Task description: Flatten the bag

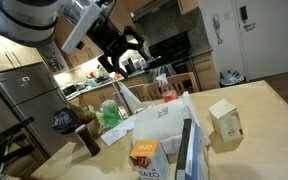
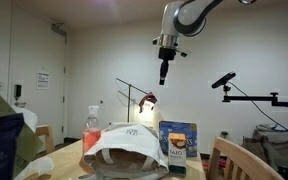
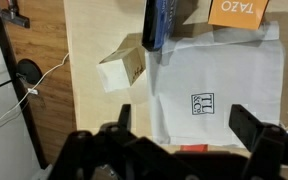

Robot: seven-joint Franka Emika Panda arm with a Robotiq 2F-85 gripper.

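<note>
The large white crinkled bag (image 1: 164, 125) lies on the wooden table and bulges upward in an exterior view (image 2: 124, 150). In the wrist view the bag (image 3: 219, 85) shows a small dark square print. My gripper (image 1: 124, 50) hangs high above the bag in both exterior views (image 2: 164, 72), well apart from it. In the wrist view its two fingers (image 3: 187, 125) are spread wide over the bag's near edge with nothing between them.
A beige cardboard carton (image 1: 224, 120) (image 3: 124, 68) stands beside the bag. An orange tea box (image 1: 144, 152) (image 3: 239, 10) and a blue box (image 1: 189, 150) (image 2: 177, 142) (image 3: 159, 25) stand at its other end. A small green bag (image 1: 111, 113) and a dark bottle (image 1: 87, 138) are nearby.
</note>
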